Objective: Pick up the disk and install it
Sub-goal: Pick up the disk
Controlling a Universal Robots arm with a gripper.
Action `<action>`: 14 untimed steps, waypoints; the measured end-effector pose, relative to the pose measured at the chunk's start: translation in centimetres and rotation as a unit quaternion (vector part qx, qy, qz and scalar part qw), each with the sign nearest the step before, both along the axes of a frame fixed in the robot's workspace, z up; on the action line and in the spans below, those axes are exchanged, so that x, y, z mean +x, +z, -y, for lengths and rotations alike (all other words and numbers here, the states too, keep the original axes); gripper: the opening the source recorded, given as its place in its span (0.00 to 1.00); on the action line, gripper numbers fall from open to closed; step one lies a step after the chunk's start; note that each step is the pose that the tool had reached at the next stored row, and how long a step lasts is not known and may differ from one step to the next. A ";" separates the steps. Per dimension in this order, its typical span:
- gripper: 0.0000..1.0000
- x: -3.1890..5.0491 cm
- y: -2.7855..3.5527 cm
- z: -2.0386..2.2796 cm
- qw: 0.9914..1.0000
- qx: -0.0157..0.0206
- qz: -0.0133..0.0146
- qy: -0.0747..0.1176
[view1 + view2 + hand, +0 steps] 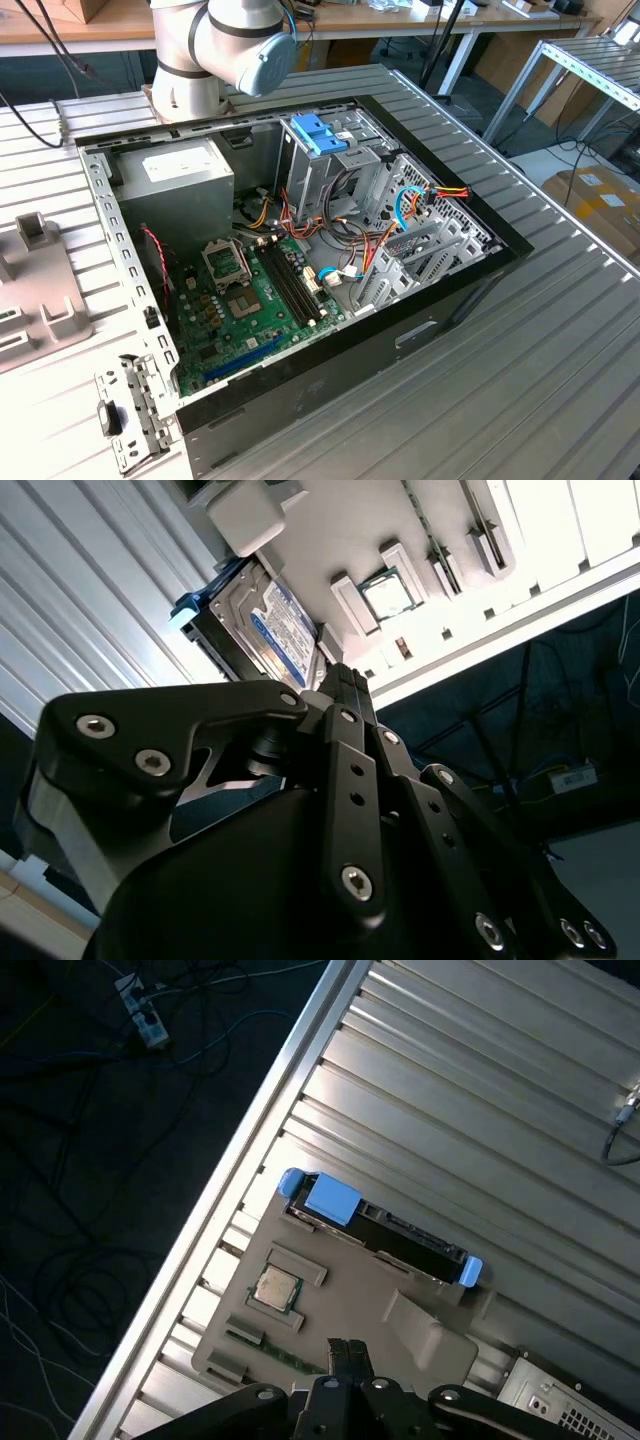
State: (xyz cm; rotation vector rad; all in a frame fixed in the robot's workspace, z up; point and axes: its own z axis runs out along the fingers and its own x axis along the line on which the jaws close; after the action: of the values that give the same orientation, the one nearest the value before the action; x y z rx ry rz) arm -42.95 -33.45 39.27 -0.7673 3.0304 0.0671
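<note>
The disk (400, 1235) is a dark drive with bright blue rails and a blue tab. It stands on edge at the far side of a grey holder tray (330, 1310) on the slatted table, and it also appears in the second wrist view as the disk (268, 630). My gripper (347, 1352) hovers above the tray, apart from the disk, with its black fingertips pressed together and nothing between them. In the second wrist view the gripper (345, 680) points toward the disk's edge.
An open computer case (480, 275) lies on the table, holding a drive cage with a pale blue latch (320, 133), a grey power supply (185, 170) and a motherboard (240, 300). A processor chip (276, 1288) sits in the tray. The table edge (250, 1165) drops to a cabled floor.
</note>
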 end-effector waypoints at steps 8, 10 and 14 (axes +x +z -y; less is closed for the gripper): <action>0.11 0.00 0.00 0.00 1.000 0.000 0.000 0.027; 0.11 0.00 0.00 0.00 0.999 0.000 0.000 0.035; 0.11 0.00 0.00 0.00 0.999 0.000 0.000 0.046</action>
State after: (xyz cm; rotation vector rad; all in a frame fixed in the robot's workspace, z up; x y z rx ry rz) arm -42.95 -33.45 39.27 -0.9066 2.9937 0.0682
